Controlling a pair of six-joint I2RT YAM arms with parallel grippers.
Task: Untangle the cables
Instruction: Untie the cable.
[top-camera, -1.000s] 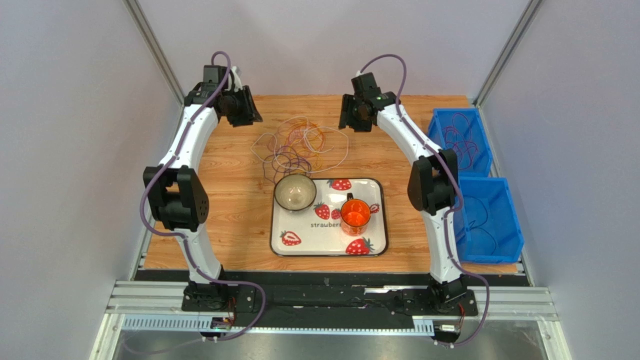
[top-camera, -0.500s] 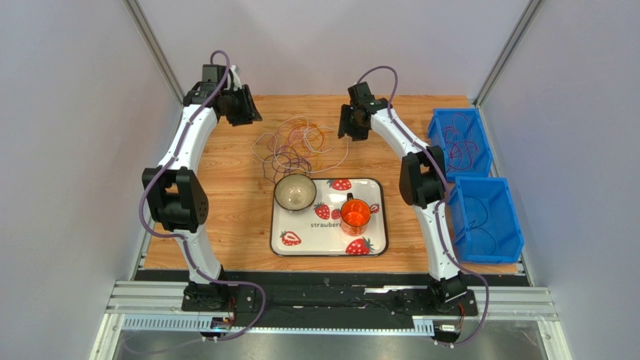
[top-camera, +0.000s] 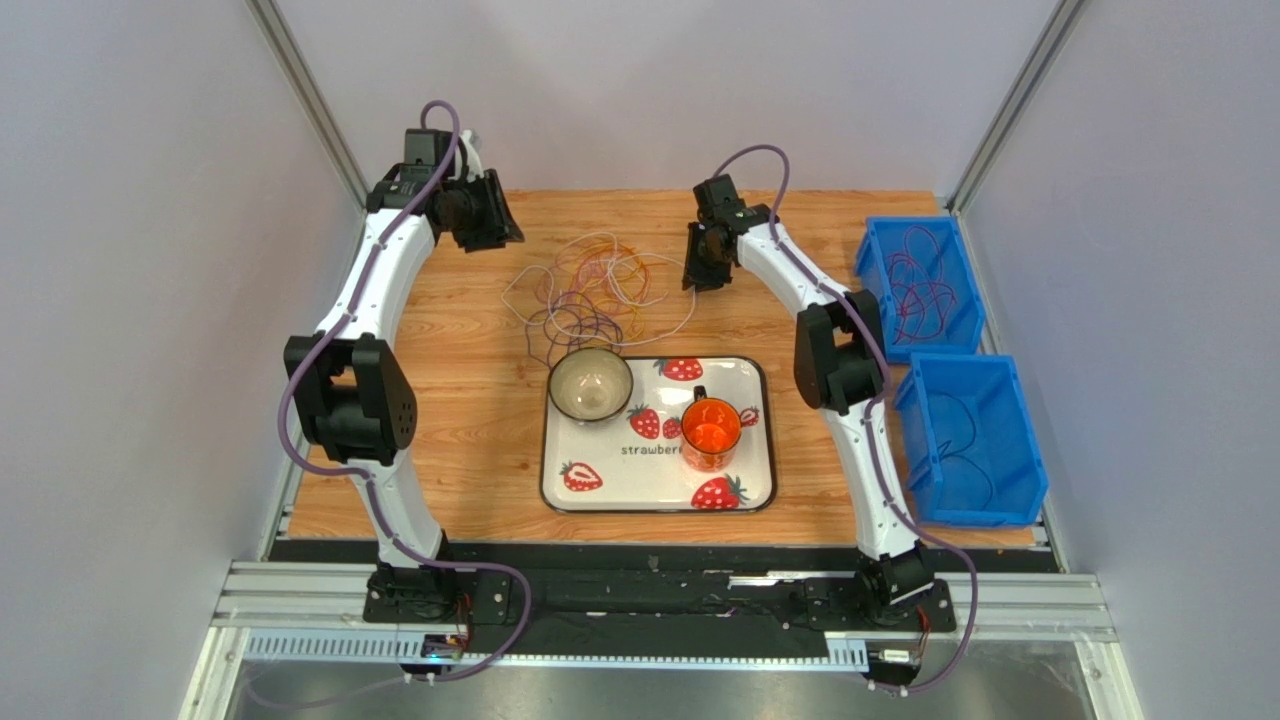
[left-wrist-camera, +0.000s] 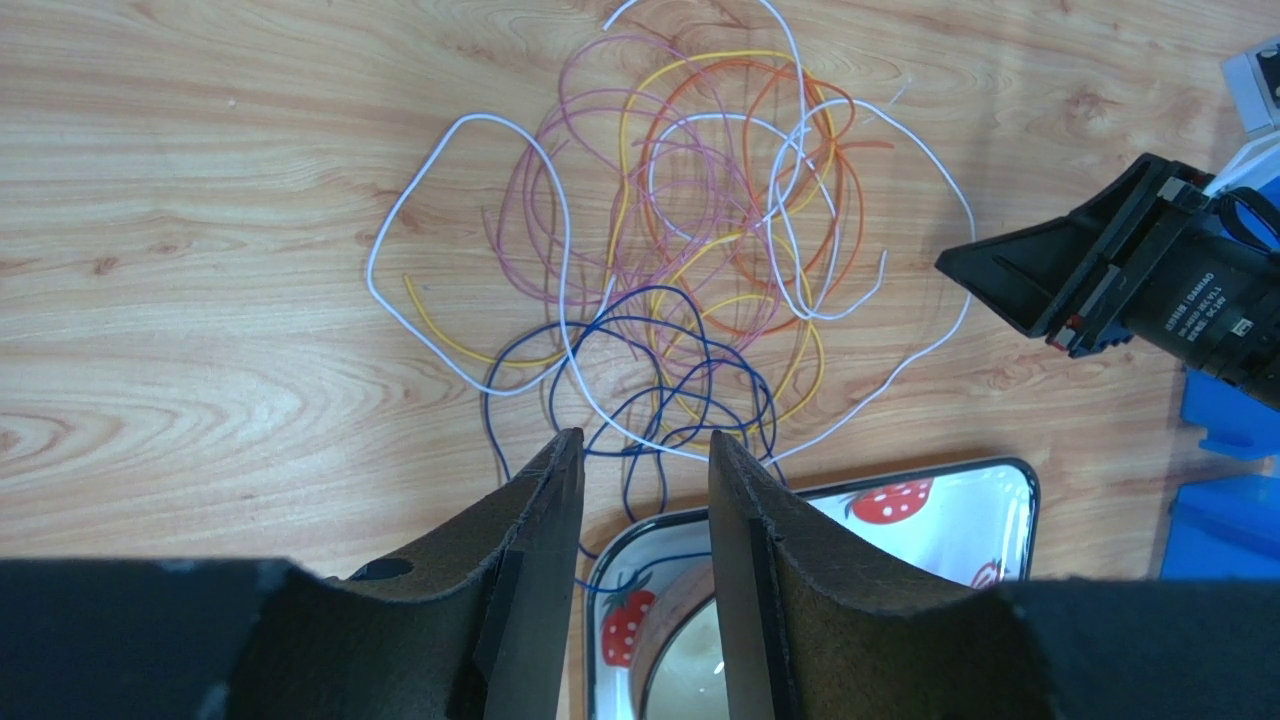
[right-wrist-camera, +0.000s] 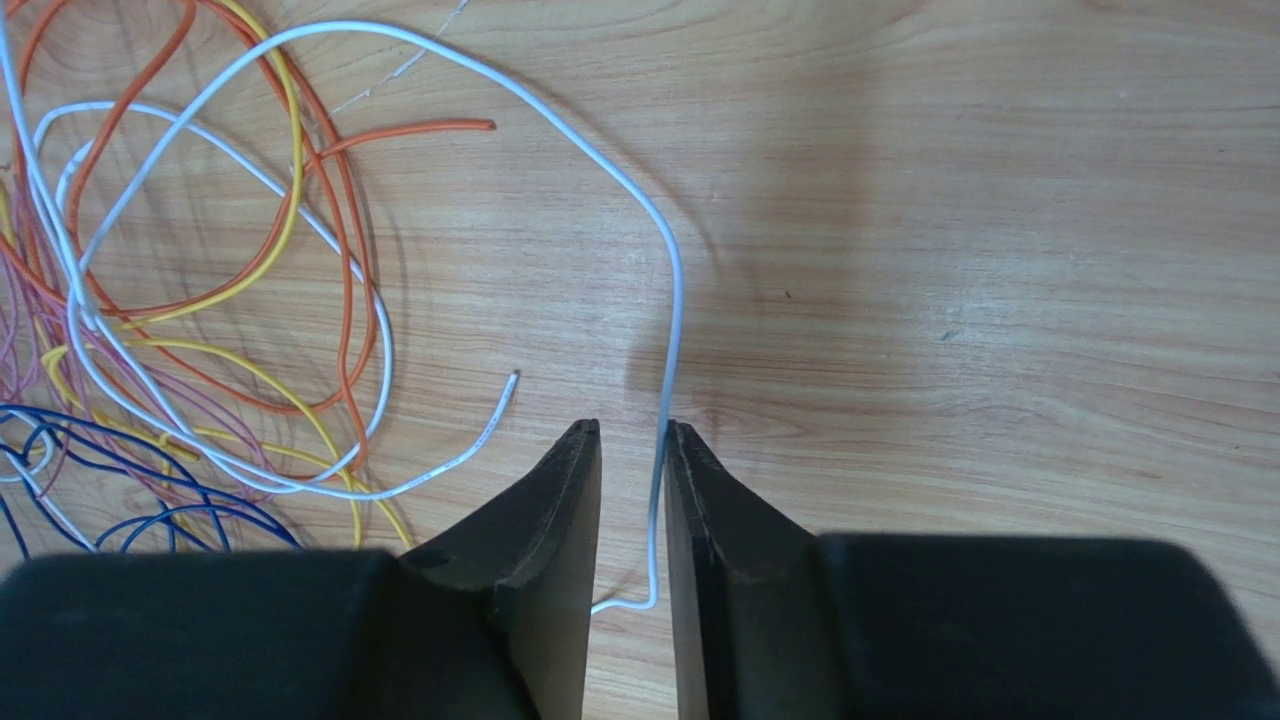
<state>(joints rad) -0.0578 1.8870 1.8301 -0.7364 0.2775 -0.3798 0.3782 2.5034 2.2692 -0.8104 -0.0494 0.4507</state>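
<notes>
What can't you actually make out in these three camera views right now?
Top view: cables in the blue bins, too small to count or colour-match.
Left wrist view: bowl mostly hidden behind the left gripper, cut by the bottom edge.
Right wrist view: white cable, its near end hidden behind the right gripper.

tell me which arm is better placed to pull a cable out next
Right. The right pincer straddles a white cable at the edge of the tangle, jaws narrow around it. The left pincer hovers open, gripping nothing.
</notes>
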